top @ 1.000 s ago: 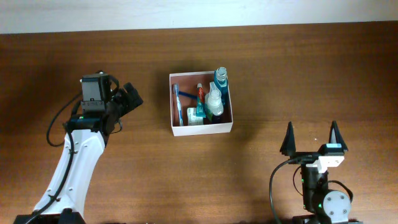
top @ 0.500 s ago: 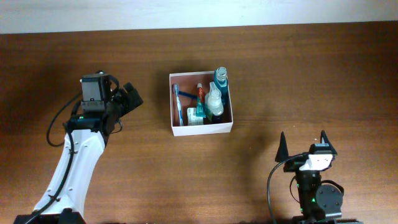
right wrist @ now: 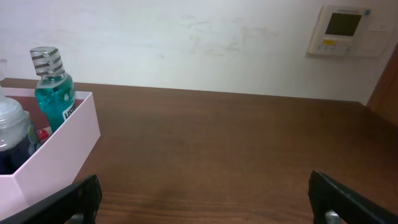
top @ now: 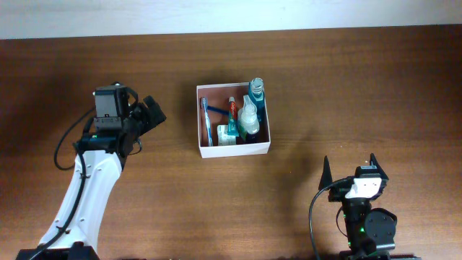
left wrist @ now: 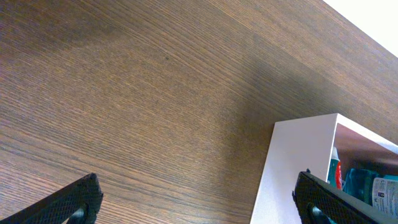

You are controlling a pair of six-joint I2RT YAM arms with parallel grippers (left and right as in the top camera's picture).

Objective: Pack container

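The container [top: 234, 149], a small square white box with a reddish-brown inside, sits mid-table. It holds a blue toothbrush [top: 206, 118], a red-capped tube [top: 232, 108], a clear bottle [top: 249, 115] and a teal mouthwash bottle [top: 256, 89]. The box also shows in the left wrist view [left wrist: 292, 168] and the right wrist view [right wrist: 59, 146], with the mouthwash bottle [right wrist: 53, 87] standing in it. My left gripper [top: 152, 113] is open and empty, left of the box. My right gripper [top: 349, 169] is open and empty, at the front right, apart from the box.
The dark wooden table [top: 346, 87] ends at a white wall behind it. A wall thermostat [right wrist: 348, 31] shows in the right wrist view. The left arm's white link [top: 90, 188] runs toward the front left edge.
My right gripper has drawn back toward the front edge and a little left, still open. The left arm and the box have not moved.
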